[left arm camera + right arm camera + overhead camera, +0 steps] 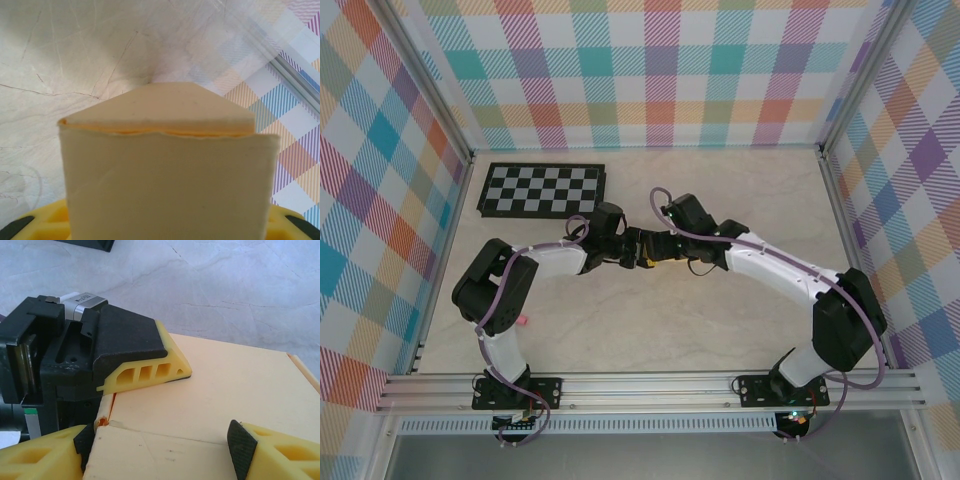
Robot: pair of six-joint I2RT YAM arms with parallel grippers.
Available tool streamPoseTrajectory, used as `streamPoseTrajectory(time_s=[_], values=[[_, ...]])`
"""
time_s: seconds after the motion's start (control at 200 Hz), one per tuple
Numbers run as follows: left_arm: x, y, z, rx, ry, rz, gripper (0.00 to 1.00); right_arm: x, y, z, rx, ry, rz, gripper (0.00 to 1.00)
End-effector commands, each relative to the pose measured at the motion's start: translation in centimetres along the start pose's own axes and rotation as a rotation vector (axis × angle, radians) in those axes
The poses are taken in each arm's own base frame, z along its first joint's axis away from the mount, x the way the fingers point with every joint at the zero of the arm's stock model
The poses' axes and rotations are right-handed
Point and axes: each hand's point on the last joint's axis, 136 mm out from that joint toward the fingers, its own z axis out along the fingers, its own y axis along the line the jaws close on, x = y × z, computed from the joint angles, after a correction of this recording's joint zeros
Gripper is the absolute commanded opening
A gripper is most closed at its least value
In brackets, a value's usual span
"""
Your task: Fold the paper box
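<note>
The paper box (235, 385) is pale yellow-orange card held above the table between both grippers. My left gripper (165, 225) is shut on it: one yellow finger (145, 372) lies flat on the box's top face, and the box (170, 185) takes up the space between the left fingers (45, 220), with a tapered flap (165, 107) standing behind it. My right gripper (160, 445) is part open at the near folded panel (155, 455). Its left black pad is by the panel's left edge, but the card runs on past the right pad. From above, both grippers (625, 245) (658, 248) meet at mid-table, hiding the box.
A black-and-white checkerboard (542, 190) lies at the back left of the marble table (720, 330). Plaid walls (650, 70) close in three sides. A small pink object (521, 320) lies by the left arm's elbow. An aluminium rail (650, 388) runs along the near edge.
</note>
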Motion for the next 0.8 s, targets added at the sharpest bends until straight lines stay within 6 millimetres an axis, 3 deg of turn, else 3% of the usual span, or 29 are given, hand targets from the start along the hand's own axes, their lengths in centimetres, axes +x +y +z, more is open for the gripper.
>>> streamPoseTrajectory(time_s=[0.0,0.14,0.59,0.795], values=[[-2.0,3.1,0.4,-0.083,-0.071,-0.089,0.26,2.1,0.1,-1.0,0.025,0.105,-0.08,0.74],[-2.1,3.1,0.4,-0.08,-0.073,-0.09,0.26,1.3,-0.3,-1.4,0.056,0.106,-0.138,0.74],[-2.1,3.2,0.4,-0.083,-0.073,-0.09,0.26,3.6,-0.9,0.1,0.055,0.132,-0.065,0.72],[-2.1,3.1,0.5,-0.078,-0.073,-0.087,0.26,3.1,-1.1,-0.6,0.071,0.117,-0.08,0.75]])
